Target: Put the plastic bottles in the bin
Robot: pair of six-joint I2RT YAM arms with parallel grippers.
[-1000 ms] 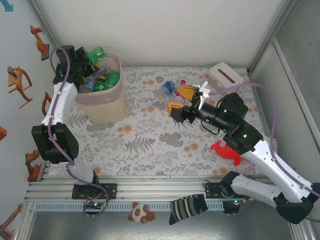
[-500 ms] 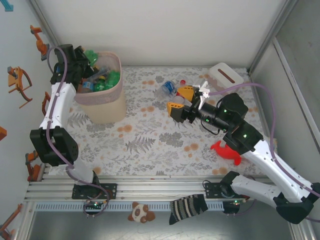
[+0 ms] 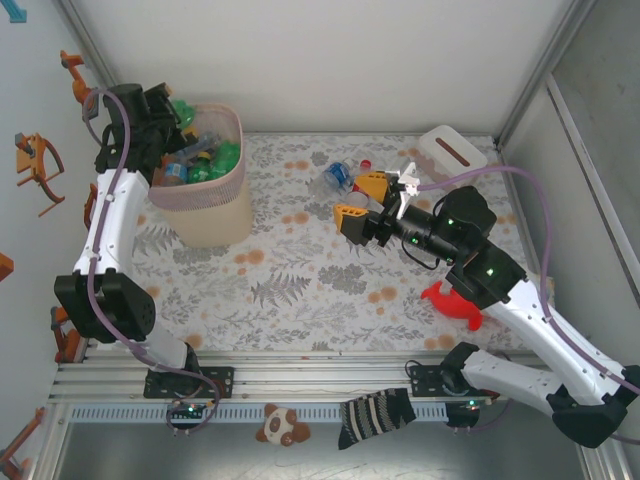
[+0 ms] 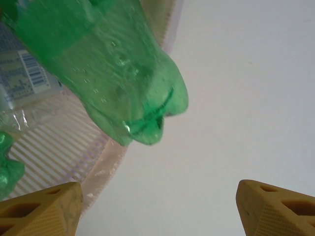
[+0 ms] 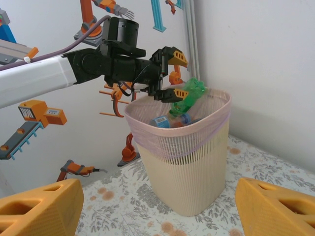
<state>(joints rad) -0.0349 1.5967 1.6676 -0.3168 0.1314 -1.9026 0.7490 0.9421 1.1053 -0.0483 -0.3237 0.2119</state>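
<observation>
Seen from above, a table (image 3: pixel 300 290) covered in a leafy floral pattern holds a tall cream bin (image 3: pixel 215 215) with a pink liner folded over its rim, standing at the far left corner. The bin is heaped to the top with plastic bottles (image 3: pixel 205 158), some green and some clear with blue caps and labels. The left gripper (image 5: pixel 172 73) hangs in the air at the bin's far left rim, level with the top of the pile. Its two orange fingertips (image 4: pixel 39 211) are spread wide apart, with nothing between them. A green bottle (image 4: pixel 123 73) lies on top of the heap just beyond those fingertips, tilted, with its lobed base sticking out over the liner's edge toward the white wall. Whether the bottle touches the lower finger cannot be told. The right gripper (image 3: pixel 360 200) is held over the middle of the table, well apart from the bin and pointing toward it. Its orange fingers (image 5: pixel 39 209) are also wide open and hold nothing. Near this gripper, toward the back of the table, a few loose bottles (image 3: pixel 337 177) lie together: one is clear with a blue label, and a red cap shows beside it. A white tissue box (image 3: pixel 453 150) sits at the far right corner. A red toy (image 3: pixel 455 300) lies on the right side of the table, beside the right arm.
</observation>
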